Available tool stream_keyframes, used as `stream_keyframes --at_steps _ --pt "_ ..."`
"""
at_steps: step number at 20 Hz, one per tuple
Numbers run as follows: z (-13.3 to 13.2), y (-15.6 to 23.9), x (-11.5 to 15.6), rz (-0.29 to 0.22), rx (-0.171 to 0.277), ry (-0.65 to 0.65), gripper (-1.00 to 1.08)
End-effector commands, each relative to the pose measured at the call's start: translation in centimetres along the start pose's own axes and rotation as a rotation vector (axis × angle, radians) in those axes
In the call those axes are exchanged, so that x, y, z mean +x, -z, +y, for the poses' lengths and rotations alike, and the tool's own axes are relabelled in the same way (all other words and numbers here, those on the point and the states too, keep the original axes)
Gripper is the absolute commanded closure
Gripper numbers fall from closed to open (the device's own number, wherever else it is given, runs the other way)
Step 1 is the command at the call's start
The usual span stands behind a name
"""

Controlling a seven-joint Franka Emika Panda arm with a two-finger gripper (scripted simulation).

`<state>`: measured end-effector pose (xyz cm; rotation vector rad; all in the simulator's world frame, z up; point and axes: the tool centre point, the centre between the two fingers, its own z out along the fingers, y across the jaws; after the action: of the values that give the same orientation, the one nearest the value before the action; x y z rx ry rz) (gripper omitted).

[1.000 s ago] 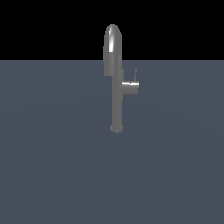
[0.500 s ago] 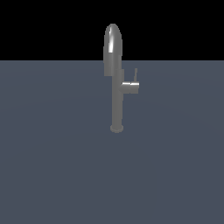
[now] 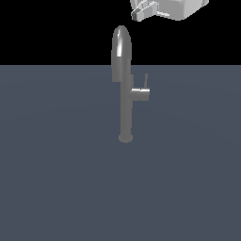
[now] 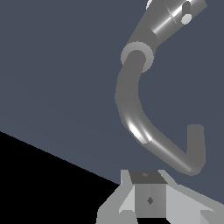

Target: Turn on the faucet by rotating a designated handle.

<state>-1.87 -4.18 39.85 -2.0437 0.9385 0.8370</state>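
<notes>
My wrist camera looks down past the gripper body; only the base of the jaws shows, so I cannot tell whether they are spread or pressed together. Just beyond it curves the arched spout of the faucet, seen from above. Past the spout, the handle appears at the frame's edge as a short stub with a thin lever.

In the exterior view, the gripper hangs well above the faucet, toward that view's right, touching nothing. The handle juts from the column's mid-height toward the exterior view's right, its lever rod upright.

To do this step well, I judge I should descend clear of the spout, line the jaws up across the thin lever, and push steadily around the stub's axis.

I count one faucet, one handle, one gripper, one flat grey surface.
</notes>
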Motion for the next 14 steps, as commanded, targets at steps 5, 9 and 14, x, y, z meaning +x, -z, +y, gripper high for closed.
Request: stream_keyframes --at_steps 5,9,14 --pt "-0.2 0.3 4.7 -0.122 0.148 -0.139 1.08" --pt "0.1 0.1 7.6 -0.200 0.243 -0.229 1.08" --pt "0.8 -0.5 11.3 -0.297 0.361 -0.341 1.08"
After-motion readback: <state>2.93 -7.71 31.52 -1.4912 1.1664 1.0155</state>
